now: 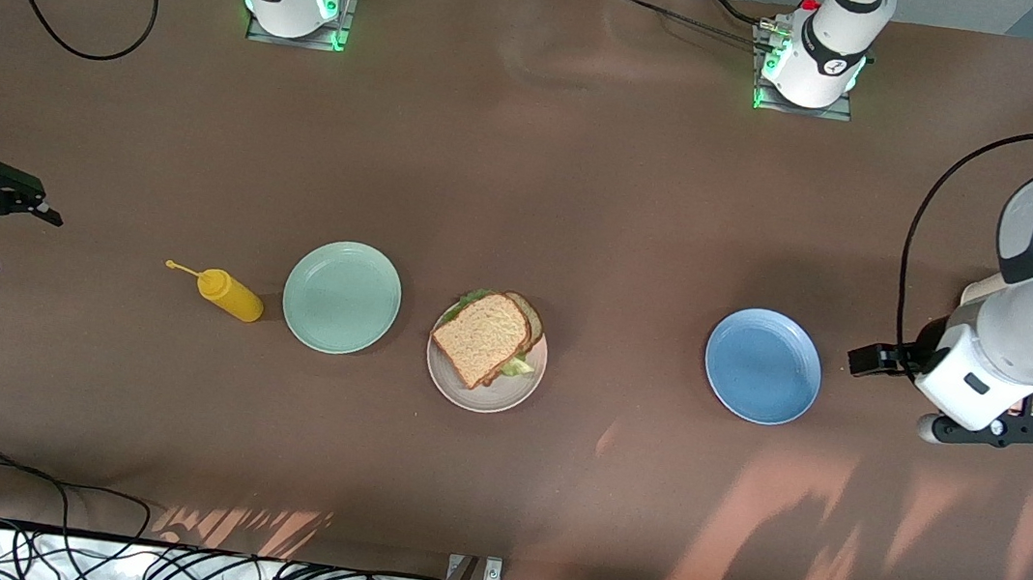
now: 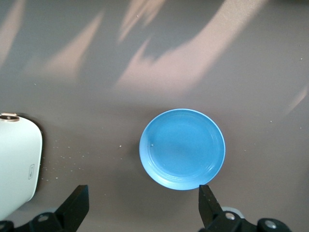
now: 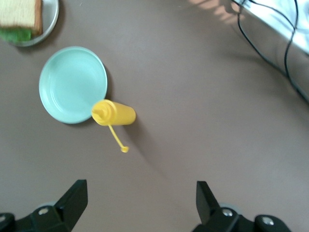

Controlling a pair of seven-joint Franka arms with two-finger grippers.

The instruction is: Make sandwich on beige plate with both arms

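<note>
- sandwich [image 1: 487,338] sits assembled on the beige plate [image 1: 482,394], mid-table: top slice of brown bread tilted, second slice peeking out under it on the side away from the front camera, green lettuce showing at the edges.
- mint green plate [image 1: 342,296] lies just beside the beige plate, toward the right arm's end of the table; nothing on it.
- yellow squeeze bottle [image 1: 229,293] lies on its side just beside the mint green plate, further toward the right arm's end; its cap hangs off on a thin strap.
- blue plate [image 1: 763,366] is well apart from the beige plate, toward the left arm's end; nothing on it.
- left gripper [image 2: 144,205] hangs over bare table beside the blue plate, well apart from the beige plate; fingers spread wide, nothing between them.
- right gripper [image 3: 141,202] hangs over bare table at the right arm's end, past the yellow squeeze bottle from the beige plate; fingers spread wide, nothing between them.
- neither arm touches anything on the table.
</note>
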